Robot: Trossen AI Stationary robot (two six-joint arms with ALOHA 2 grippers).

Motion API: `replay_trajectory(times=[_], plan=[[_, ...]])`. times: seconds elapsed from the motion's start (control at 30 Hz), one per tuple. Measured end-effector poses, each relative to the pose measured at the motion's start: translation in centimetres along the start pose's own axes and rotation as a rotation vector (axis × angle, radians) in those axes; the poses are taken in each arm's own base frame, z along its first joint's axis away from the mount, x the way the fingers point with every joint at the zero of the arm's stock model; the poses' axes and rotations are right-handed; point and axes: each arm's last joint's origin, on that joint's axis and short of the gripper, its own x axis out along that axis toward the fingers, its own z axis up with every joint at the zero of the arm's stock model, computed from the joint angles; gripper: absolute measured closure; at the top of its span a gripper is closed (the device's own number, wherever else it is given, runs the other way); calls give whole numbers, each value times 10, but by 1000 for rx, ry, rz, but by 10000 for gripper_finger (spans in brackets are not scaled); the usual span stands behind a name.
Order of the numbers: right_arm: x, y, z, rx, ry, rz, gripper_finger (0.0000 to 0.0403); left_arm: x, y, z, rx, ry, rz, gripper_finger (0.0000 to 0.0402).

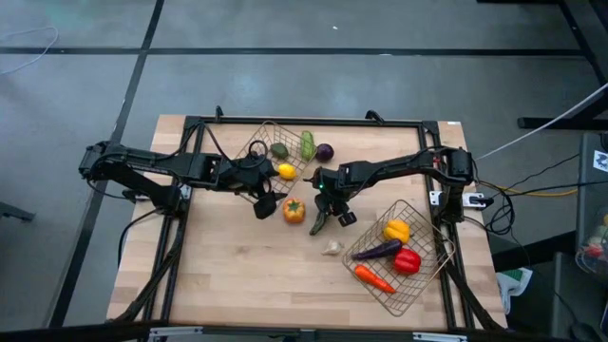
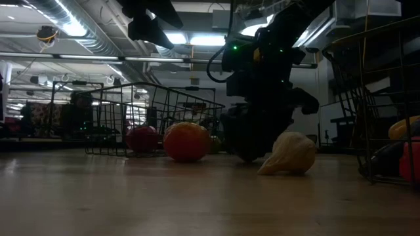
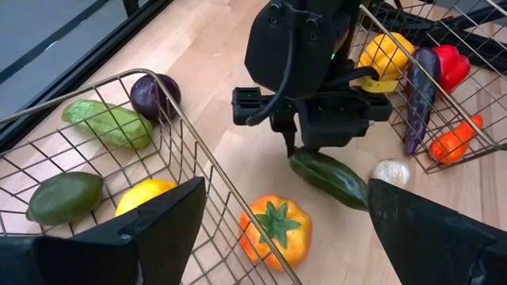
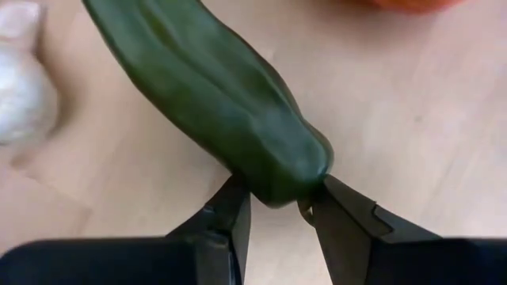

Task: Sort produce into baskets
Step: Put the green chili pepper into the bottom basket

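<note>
Wooden table (image 1: 237, 275) holds two wire baskets (one at each arm). Mid-table, the right gripper (image 4: 277, 207) pinches a dark green pepper's (image 4: 214, 95) end; the left gripper (image 1: 265, 203) hangs wide open beside the orange pepper (image 1: 294, 211).

Even overhead light falls flat on the pale wooden table (image 1: 237, 275) in the high view, leaving only faint, soft shadows. At table height the scene turns dim and backlit: bright ceiling strip lights (image 2: 190, 39) flare white, reducing the arm to a near silhouette, with the tabletop foreground soft. Both wrist views are bright; in the right one the green pepper (image 4: 214, 95) is slightly blurred, and its edges smear.
</note>
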Motion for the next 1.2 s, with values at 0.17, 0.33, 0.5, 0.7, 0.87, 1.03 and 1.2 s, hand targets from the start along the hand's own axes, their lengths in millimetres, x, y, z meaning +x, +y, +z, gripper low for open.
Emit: replay_trajectory(times=[0.17,0.33,0.5,0.7,0.87,1.03,1.2], plan=[[-16,3,4,5,-47,6,283,0,0,0,1,2,0,59],[-50,11,9,-9,-112,-27,283,0,0,-1,2,6,2,59],[-89,22,9,31,-177,-59,283,0,0,-1,3,6,2,59],[-131,47,5,85,-229,-63,283,0,0,-1,2,5,1,59],[-149,80,7,62,-247,-20,283,0,0,0,2,3,1,59],[-149,111,6,78,-154,21,283,0,0,0,2,1,0,59],[-143,141,2,109,-14,55,283,0,0,0,2,1,0,59]])
